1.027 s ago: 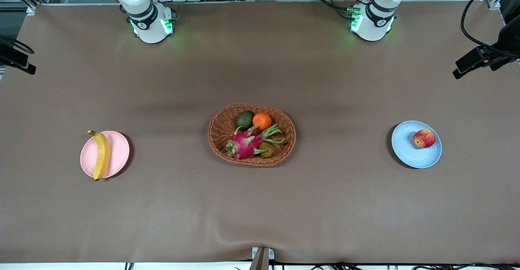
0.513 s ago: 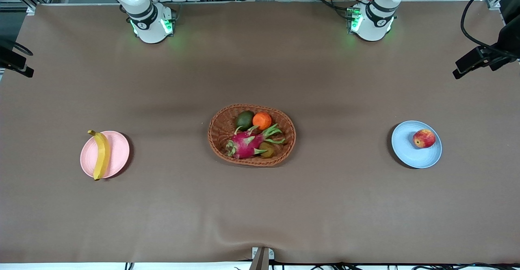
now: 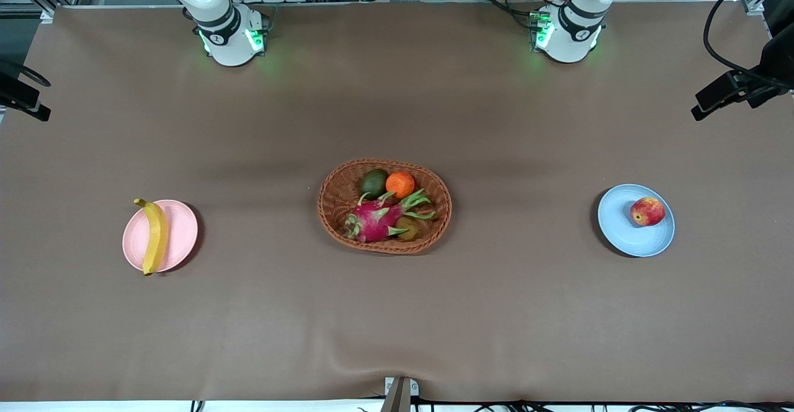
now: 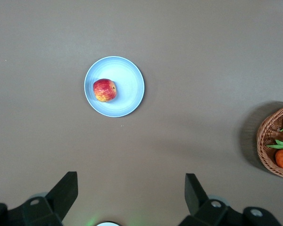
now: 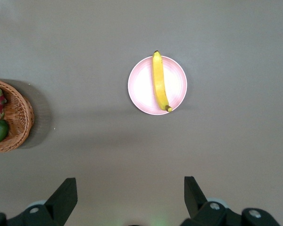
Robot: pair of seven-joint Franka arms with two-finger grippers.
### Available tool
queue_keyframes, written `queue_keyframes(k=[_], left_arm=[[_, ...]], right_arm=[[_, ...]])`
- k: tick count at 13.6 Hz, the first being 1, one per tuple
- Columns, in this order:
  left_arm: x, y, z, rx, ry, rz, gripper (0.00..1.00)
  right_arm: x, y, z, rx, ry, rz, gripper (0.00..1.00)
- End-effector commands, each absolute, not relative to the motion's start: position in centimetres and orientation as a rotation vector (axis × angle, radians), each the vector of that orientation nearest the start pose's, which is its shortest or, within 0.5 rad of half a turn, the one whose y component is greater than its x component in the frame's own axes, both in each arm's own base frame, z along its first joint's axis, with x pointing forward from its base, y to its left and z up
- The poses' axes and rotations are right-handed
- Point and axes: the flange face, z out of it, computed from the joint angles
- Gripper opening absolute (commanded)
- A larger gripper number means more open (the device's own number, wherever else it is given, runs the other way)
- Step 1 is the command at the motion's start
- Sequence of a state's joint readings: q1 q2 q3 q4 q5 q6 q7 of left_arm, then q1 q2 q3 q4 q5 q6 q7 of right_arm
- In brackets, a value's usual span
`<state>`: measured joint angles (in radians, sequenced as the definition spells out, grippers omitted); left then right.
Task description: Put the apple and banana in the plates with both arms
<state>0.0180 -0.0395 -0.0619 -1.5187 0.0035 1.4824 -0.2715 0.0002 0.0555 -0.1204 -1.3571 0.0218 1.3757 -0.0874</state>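
1. On the pink plate [image 3: 180, 233], toward the right arm's end, lay the banana [image 3: 155, 236]; the apple [image 3: 647, 211] sat on the blue plate [image 3: 626, 229].
2. High over the table, the left gripper [image 4: 130, 197] and right gripper [image 5: 130, 200] both hung wide, holding nothing.

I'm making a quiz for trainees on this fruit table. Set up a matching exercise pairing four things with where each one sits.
Things:
1. banana
2. apple
3. orange
4. left gripper

Places:
A. in the woven basket
B. on the blue plate
C. open, high above the bare table
D. lying across the pink plate

Pairs: 1-D, 2-B, 3-A, 4-C
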Motion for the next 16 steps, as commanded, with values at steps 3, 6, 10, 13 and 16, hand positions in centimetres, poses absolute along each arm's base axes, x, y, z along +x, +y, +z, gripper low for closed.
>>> queue_keyframes(k=[3,6,10,13,16], left_arm=[[53.0,-2.3,67.5,-3.140,-0.319,-0.036,1.00],[53.1,-2.2,67.7,-3.137,-0.326,-0.041,1.00],[53.2,-2.2,67.6,-3.137,-0.324,-0.036,1.00],[53.1,-2.3,67.5,-3.139,-0.324,-0.024,1.00],[53.0,-2.3,67.4,-3.139,-0.304,-0.007,1.00]], right_arm=[[54.9,-5.5,68.0,-3.163,0.010,0.047,1.00],[54.8,-5.7,68.0,-3.164,-0.011,0.050,1.00],[54.8,-5.9,67.9,-3.170,-0.036,0.054,1.00],[54.9,-5.9,67.9,-3.168,-0.037,0.054,1.00],[54.9,-5.7,68.0,-3.170,-0.039,0.051,1.00]])
